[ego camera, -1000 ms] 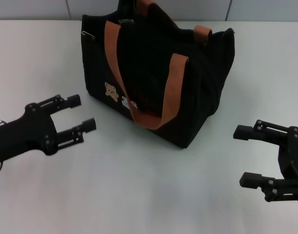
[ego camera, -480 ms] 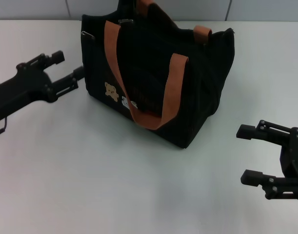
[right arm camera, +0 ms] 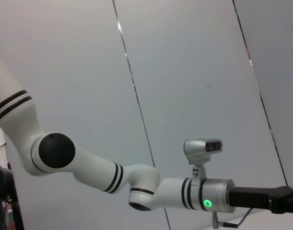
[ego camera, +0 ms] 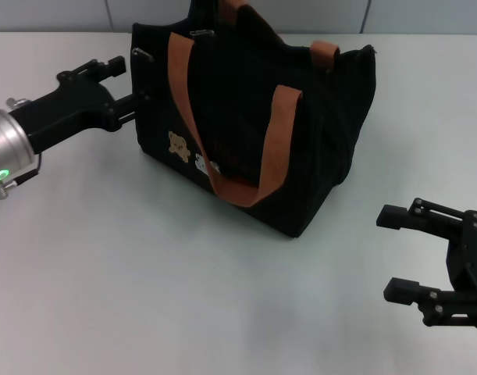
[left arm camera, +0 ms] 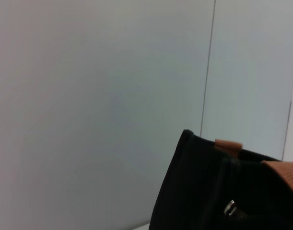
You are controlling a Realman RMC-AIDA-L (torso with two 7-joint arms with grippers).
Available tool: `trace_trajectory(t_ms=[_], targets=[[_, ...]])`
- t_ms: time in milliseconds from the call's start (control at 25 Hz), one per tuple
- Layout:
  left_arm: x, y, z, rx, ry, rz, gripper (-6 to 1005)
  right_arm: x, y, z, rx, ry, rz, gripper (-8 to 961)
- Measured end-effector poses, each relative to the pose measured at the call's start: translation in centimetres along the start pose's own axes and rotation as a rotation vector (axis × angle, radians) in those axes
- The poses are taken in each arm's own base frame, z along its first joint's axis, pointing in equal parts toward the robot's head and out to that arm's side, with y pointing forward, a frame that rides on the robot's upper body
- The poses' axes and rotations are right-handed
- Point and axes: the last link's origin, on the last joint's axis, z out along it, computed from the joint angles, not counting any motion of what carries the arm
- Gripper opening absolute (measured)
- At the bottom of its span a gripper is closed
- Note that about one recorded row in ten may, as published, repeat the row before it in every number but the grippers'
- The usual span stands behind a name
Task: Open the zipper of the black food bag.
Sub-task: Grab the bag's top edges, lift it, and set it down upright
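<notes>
The black food bag [ego camera: 246, 133] stands upright in the middle of the white table, its two orange-brown straps [ego camera: 179, 86] draped over the top and front. Small bear and animal patches [ego camera: 179, 146] mark its front face. A small silver pull tab [ego camera: 137, 54] of the zipper sits at the bag's top left corner and also shows in the left wrist view as the pull tab [left arm camera: 229, 207]. My left gripper [ego camera: 131, 80] is open, its fingers right at the bag's left end just below that tab. My right gripper [ego camera: 394, 254] hangs open, low at the right, away from the bag.
The white table [ego camera: 183, 297] extends in front of the bag, with a tiled wall [ego camera: 66, 12] behind. A second silver metal piece [ego camera: 201, 33] sits on top of the bag near the far strap. The right wrist view shows only my left arm [right arm camera: 136, 187] against the wall.
My left gripper has moved away from the table's front and rightward, up to the bag's top left corner. The right gripper has barely shifted. The bag has not moved.
</notes>
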Motion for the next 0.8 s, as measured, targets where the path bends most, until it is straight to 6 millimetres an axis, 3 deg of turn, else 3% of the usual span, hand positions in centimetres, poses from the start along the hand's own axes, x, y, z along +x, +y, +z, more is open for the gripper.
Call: trace_trajectory(t_ms=[320,640,800], targets=[[0.3,1.9,2.0,-0.117,-0.028,0.038,740,0.1,0.1,0.0,0.008,-0.012,0.006,833],[0.7,4.9,2.1,-0.291,0.028,0.006,741,0.1,0.1,-0.1,0.014,-0.016,0.005,833],[0.4,5.3,1.9,-0.302,0.026,-0.001,741,0.1,0.1,-0.1,0.014,-0.016,0.005,833]])
